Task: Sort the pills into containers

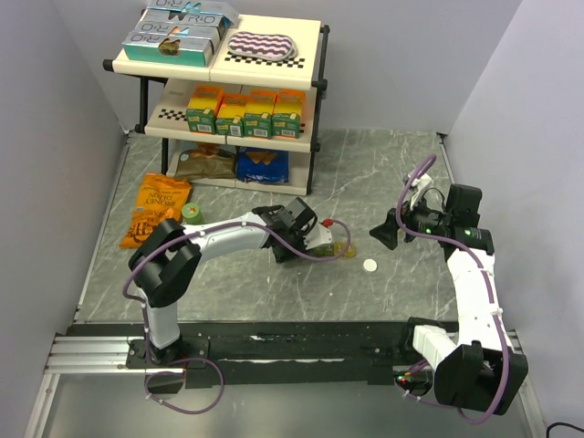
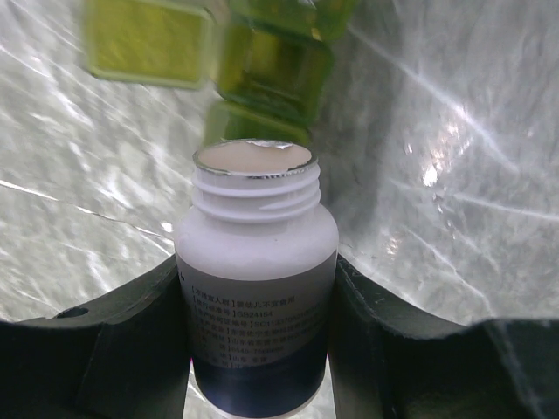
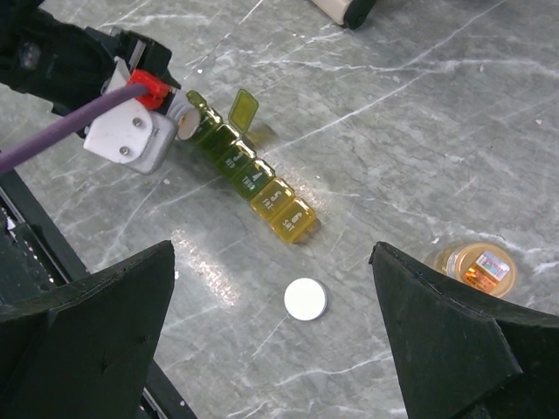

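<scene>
My left gripper (image 2: 256,271) is shut on an uncapped white pill bottle (image 2: 256,297) and holds it tilted, its mouth at the green end of the containers (image 2: 271,70). The containers are a strip of translucent compartments, olive green to yellow (image 3: 253,183), lying on the table; one lid near the green end stands open. No loose pills show. The bottle's mouth shows a pale surface. A white round cap (image 3: 306,298) lies on the table below my right gripper (image 3: 272,253), which is open, empty and held above the table. The top view shows both grippers, left (image 1: 315,239) and right (image 1: 388,233).
A small amber jar (image 3: 476,266) stands on the table to the right of the cap. A shelf rack (image 1: 228,82) with boxes stands at the back. Snack bags (image 1: 155,210) and a green roll (image 1: 192,213) lie at the left.
</scene>
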You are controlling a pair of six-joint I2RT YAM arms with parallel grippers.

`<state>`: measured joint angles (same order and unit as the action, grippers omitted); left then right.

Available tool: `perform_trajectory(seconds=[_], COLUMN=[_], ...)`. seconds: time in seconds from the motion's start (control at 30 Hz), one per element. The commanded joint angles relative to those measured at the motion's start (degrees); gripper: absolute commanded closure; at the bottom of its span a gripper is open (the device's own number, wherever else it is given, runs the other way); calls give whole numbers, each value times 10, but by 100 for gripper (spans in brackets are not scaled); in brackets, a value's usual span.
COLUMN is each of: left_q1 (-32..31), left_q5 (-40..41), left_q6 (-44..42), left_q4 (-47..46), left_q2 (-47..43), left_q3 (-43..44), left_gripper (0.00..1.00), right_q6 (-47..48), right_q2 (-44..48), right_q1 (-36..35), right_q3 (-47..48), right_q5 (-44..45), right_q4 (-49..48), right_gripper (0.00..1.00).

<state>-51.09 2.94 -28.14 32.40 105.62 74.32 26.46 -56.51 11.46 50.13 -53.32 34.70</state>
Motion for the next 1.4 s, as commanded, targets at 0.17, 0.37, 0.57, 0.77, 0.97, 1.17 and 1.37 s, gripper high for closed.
perform_trajectory(seconds=[0.17, 0.37, 0.57, 0.77, 0.97, 1.17, 1.37], left_q1=[-15, -14, -12, -2, 8, 14, 20], left_q5=[24, 30, 18, 32, 30, 26, 28], left_q6=[-11, -31, -47, -68, -85, -131, -176], left_q4=[51, 26, -35, -31, -27, -59, -73], left_q2=[11, 11, -35, -24, -35, -68, -85], left_q3=[64, 31, 7, 1, -19, -58, -66], left_gripper=[99, 99, 99, 99, 99, 99, 99], right_q6=[2, 1, 0, 3, 3, 3, 3], right_q2=[0, 3, 1, 2, 1, 3, 0], right_q1=[8, 10, 12, 12, 15, 24, 27], right_q3=[1, 0, 1, 2, 4, 2, 4], right_q5=[-25, -23, -28, -27, -29, -35, -42], right_q4=[2, 1, 2, 5, 8, 10, 11], right_gripper=[0, 0, 0, 0, 0, 0, 0])
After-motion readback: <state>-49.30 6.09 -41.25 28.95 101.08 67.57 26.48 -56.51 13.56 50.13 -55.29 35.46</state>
